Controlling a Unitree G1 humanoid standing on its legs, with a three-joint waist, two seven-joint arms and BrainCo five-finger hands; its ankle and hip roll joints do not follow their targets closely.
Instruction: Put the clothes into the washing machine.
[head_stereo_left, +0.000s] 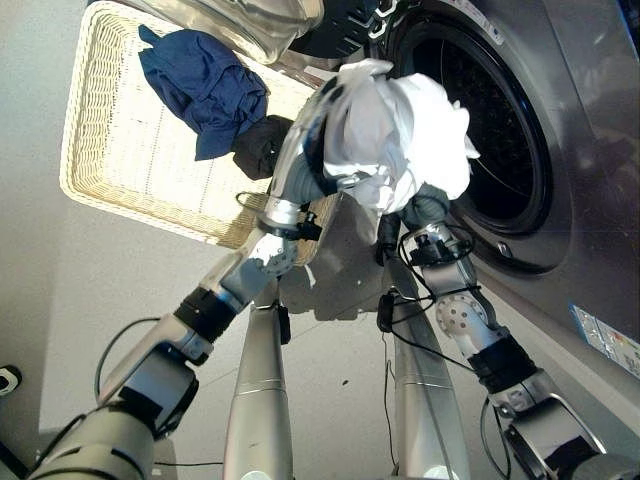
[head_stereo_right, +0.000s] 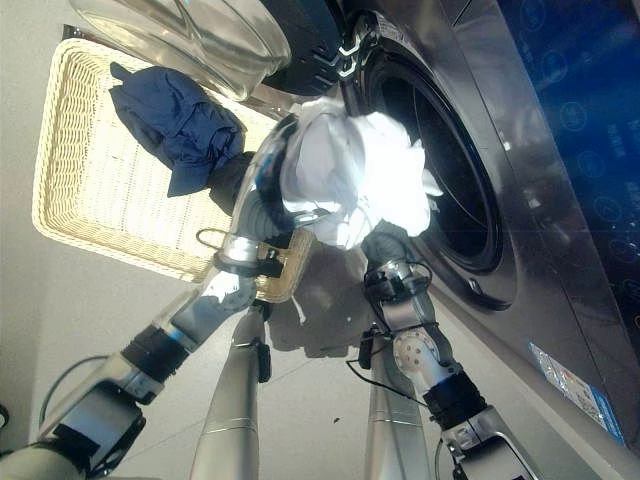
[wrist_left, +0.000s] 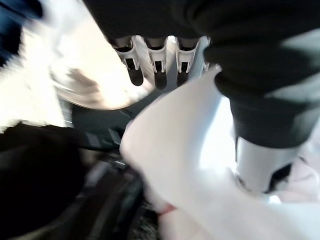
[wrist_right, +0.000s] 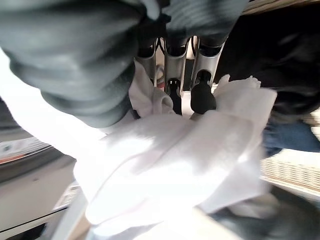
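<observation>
white garment (head_stereo_left: 410, 135) bunched between left hand (wrist_left: 155, 62) and right hand (wrist_right: 187, 82), raised just before washing machine (head_stereo_left: 560, 150) drum opening. fingers of right hand curled into cloth. blue garment (head_stereo_left: 205, 85) lying in wicker basket (head_stereo_left: 110, 170).

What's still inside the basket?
In the wicker basket lie a blue garment and a dark garment beside it. The left arm and the white bundle cover its near corner, so anything there is hidden.
</observation>
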